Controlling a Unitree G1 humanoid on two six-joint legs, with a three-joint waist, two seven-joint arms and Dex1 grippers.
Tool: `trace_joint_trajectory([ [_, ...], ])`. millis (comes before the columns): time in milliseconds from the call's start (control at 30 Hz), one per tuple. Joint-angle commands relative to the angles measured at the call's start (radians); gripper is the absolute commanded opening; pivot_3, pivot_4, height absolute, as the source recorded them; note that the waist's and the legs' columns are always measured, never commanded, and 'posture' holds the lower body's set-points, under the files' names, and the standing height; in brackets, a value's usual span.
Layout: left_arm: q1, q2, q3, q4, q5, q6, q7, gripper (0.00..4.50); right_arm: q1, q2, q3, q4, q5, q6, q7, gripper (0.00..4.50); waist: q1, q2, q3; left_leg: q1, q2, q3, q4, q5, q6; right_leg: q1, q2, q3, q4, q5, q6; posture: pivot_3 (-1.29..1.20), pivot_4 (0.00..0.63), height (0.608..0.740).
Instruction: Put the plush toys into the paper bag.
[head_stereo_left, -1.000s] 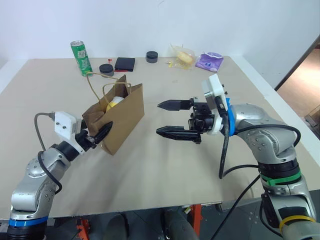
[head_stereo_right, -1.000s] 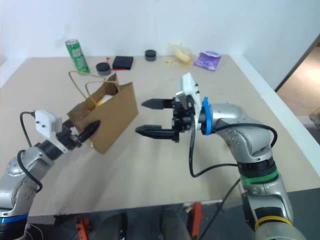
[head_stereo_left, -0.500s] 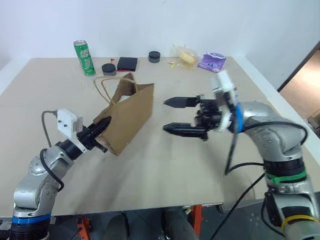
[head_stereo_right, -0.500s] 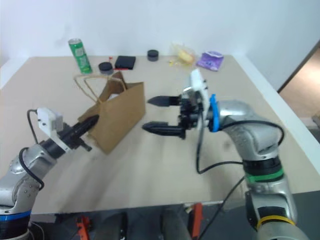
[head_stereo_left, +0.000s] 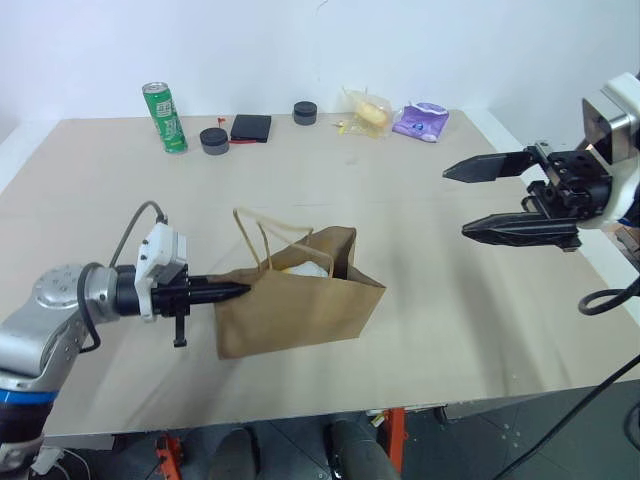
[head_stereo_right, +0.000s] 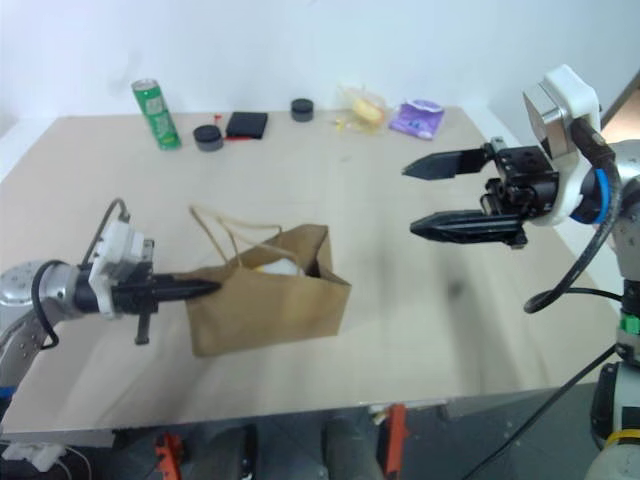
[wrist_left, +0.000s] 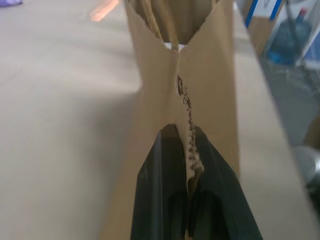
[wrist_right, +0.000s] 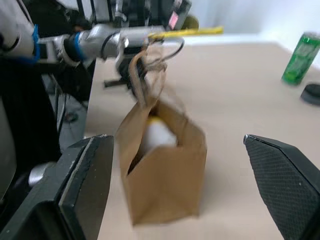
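Plush toys are sitting inside the brown paper bag (head_stereo_left: 300, 305): a pale yellow-and-white one (head_stereo_left: 305, 269) is peeking out of the open mouth, and I cannot make out the brown monkey from here. This bag is standing upright on the beige table (head_stereo_left: 400, 200), toward the near edge, with its two thin loop handles (head_stereo_left: 262, 232) sticking up above the rim.

My left gripper (head_stereo_left: 232, 291) is reaching in level from the left, its two black fingers (wrist_left: 172, 200) pressed together and pinching the folded paper at the bag's side edge (in the left wrist view the crinkled paper seam is running up between them). My right gripper (head_stereo_left: 485, 198) is hovering in the air well off to the right of the bag, its two black fingers (head_stereo_left: 520, 230) spread wide with nothing between them and pointing back toward the bag.

Along the far edge of the table are lying a green drink can (head_stereo_left: 164, 117), a small dark round tin (head_stereo_left: 214, 140), a flat black case (head_stereo_left: 250, 127), another dark round tin (head_stereo_left: 305, 112), a clear packet with yellow contents (head_stereo_left: 366, 111) and a purple packet (head_stereo_left: 421, 122), all well apart from the bag.
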Motion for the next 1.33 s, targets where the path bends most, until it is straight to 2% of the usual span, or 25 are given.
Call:
trace_joint_trajectory([
  [33,-0.014,-0.016,-0.023,-0.007,0.002,-0.01,-0.03,0.04,0.011,-0.024,-0.014,-0.049,0.012,0.004,0.045,4.5,-0.001,0.0,0.0,0.0,0.0,0.0,0.0,0.0,0.0,0.0,0.0,0.0,0.0,0.0,0.0,0.0,0.15,0.74],
  [200,0.009,-0.017,-0.032,-0.021,0.005,0.004,-0.043,0.04,0.028,-0.014,-0.023,-0.075,0.018,0.01,0.016,4.5,0.0,0.003,0.002,-0.001,0.0,-0.001,0.0,-0.001,0.0,-0.001,0.001,0.0,0.0,-0.001,0.0,0.0,0.15,0.74],
  [233,0.013,-0.019,-0.026,-0.026,0.0,0.01,-0.036,0.44,0.029,-0.011,-0.023,-0.077,0.018,0.011,0.011,4.5,0.0,0.004,0.002,-0.001,0.0,-0.001,0.0,-0.001,0.0,-0.001,0.001,-0.001,0.0,-0.001,0.0,0.0,0.15,0.74],
  [300,0.022,-0.018,-0.009,-0.044,-0.019,0.033,-0.024,0.96,0.028,-0.006,-0.021,-0.078,0.017,0.012,0.004,4.5,0.0,0.004,0.002,-0.001,0.0,-0.001,0.0,-0.001,0.0,-0.001,0.0,0.0,0.0,-0.001,0.0,0.0,0.15,0.74],
  [400,0.034,-0.014,0.028,-0.063,-0.043,0.05,-0.007,2.45,0.019,0.007,-0.011,-0.073,0.008,0.008,-0.003,4.5,0.0,0.004,0.002,-0.001,0.0,0.0,0.001,-0.001,0.0,-0.001,0.0,0.0,0.0,-0.001,0.001,0.0,0.15,0.74],
  [467,0.043,0.003,0.071,-0.084,-0.078,0.086,0.006,3.17,0.01,0.016,-0.005,-0.068,0.007,0.012,-0.005,4.5,-0.001,0.004,0.003,-0.001,0.0,0.0,0.001,-0.001,0.0,-0.001,0.0,0.0,0.0,0.0,0.001,0.0,0.15,0.74],
  [500,0.044,0.009,0.095,-0.095,-0.097,0.106,0.016,3.81,0.007,0.021,-0.003,-0.066,0.005,0.012,-0.006,4.5,-0.001,0.004,0.003,-0.001,0.0,0.0,0.001,-0.001,0.0,-0.001,0.0,0.0,0.0,0.0,0.001,0.0,0.15,0.74],
  [533,0.045,0.013,0.111,-0.104,-0.11,0.12,0.025,4.26,0.007,0.023,-0.002,-0.065,0.004,0.012,-0.007,4.5,-0.001,0.004,0.003,-0.001,0.0,-0.001,0.001,-0.001,0.0,-0.001,0.0,0.0,0.0,0.0,0.001,0.0,0.15,0.74],
  [567,0.044,0.019,0.135,-0.115,-0.136,0.146,0.036,4.45,0.008,0.025,-0.002,-0.064,0.003,0.012,-0.007,4.5,-0.001,0.004,0.003,-0.001,0.0,-0.001,0.001,-0.001,0.0,-0.001,0.0,0.0,0.0,0.0,0.001,0.0,0.15,0.74],
  [733,0.041,0.073,0.339,-0.132,-0.32,0.32,0.152,4.45,0.034,0.043,-0.01,-0.038,-0.01,0.014,-0.049,4.5,-0.001,0.004,0.004,-0.002,0.0,-0.001,0.001,-0.001,0.0,-0.001,0.0,0.0,0.001,-0.001,0.001,0.0,0.15,0.74],
  [800,0.034,0.079,0.404,-0.096,-0.341,0.36,0.227,4.45,0.041,0.064,-0.011,-0.005,-0.04,-0.001,-0.101,4.5,-0.001,0.004,0.004,-0.001,0.0,-0.001,0.001,-0.001,0.0,-0.001,0.0,-0.001,0.001,-0.001,0.001,0.0,0.15,0.74],
  [967,0.075,0.067,0.458,0.025,-0.146,0.263,0.387,4.45,0.051,0.167,0.005,0.137,-0.201,-0.097,-0.327,4.5,-0.003,0.004,0.004,0.001,0.0,0.0,0.002,-0.001,0.0,0.001,0.0,0.0,0.002,0.0,0.002,0.0,0.15,0.74],
  [1100,0.131,0.048,0.425,0.091,0.002,0.161,0.452,4.45,0.083,0.27,-0.006,0.241,-0.312,-0.186,-0.527,4.5,-0.002,0.003,0.003,0.0,0.0,0.0,0.002,0.0,0.0,0.0,0.001,0.0,0.002,0.001,0.001,0.0,0.15,0.74],
  [1333,0.177,0.006,0.413,0.061,0.022,0.135,0.442,4.45,0.153,0.339,-0.025,0.218,-0.32,-0.204,-0.595,4.5,0.002,0.004,0.003,-0.004,0.0,-0.001,0.001,-0.001,0.0,-0.002,0.0,0.0,0.002,0.002,0.006,0.0,0.15,0.74],
])
